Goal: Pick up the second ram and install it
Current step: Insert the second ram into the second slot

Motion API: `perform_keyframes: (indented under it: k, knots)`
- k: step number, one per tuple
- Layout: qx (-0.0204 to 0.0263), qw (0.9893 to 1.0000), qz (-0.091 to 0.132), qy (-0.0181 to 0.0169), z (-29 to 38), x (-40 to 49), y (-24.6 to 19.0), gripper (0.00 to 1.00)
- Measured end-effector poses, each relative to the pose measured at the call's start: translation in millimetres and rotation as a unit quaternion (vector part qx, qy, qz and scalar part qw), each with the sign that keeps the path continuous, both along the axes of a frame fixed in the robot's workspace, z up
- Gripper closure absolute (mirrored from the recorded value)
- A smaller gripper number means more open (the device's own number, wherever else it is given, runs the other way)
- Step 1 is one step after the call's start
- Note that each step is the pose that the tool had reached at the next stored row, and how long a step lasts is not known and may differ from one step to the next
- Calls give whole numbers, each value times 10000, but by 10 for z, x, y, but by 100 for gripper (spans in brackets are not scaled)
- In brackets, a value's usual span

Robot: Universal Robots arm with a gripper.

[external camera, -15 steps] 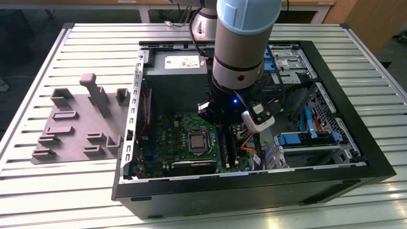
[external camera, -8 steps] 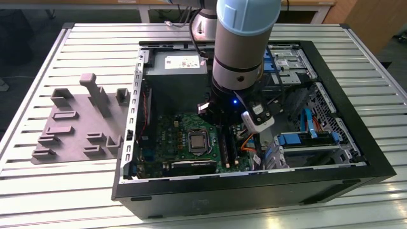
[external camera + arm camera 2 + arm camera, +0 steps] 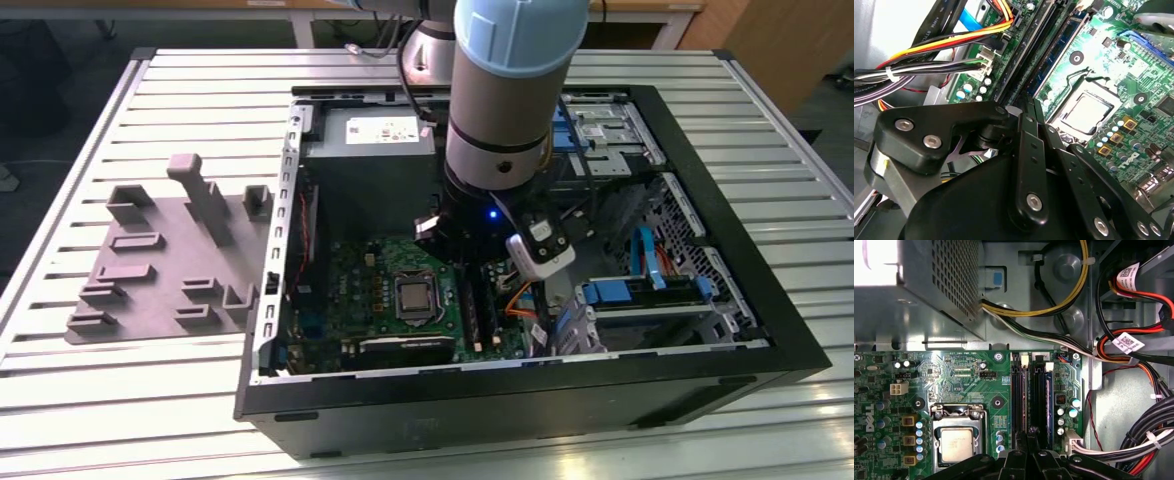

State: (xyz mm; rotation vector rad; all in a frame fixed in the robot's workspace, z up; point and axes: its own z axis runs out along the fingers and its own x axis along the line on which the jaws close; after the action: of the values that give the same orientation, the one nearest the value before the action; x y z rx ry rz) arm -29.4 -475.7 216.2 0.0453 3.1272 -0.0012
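Observation:
The second ram (image 3: 1027,400) is a long, narrow blue-green strip (image 3: 1066,45) standing on edge in a slot beside the processor socket. In both wrist views my gripper (image 3: 1027,434) (image 3: 1032,106) is shut, its black fingertips right at the near end of that strip. Whether they press on it I cannot tell. In the exterior view the arm (image 3: 501,150) reaches down into the open computer case, over the memory slots (image 3: 477,305) of the green motherboard (image 3: 367,285).
The grey power-supply box (image 3: 367,165) sits just behind the board. Thick cable bundles (image 3: 1134,440) run beside the slots. The processor socket (image 3: 956,442) lies on their other side. A grey foam tray (image 3: 160,270) rests outside the case, on the exterior view's left.

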Motion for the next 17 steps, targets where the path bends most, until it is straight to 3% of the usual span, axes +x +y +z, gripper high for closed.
perform_keyframes:
  k: [13,14,17]
  knots:
    - [2,10000,0,-1,-9,0,1,88]
    - [1,10000,0,0,-9,0,0,81]
    - [-1,10000,0,0,10,0,0,81]
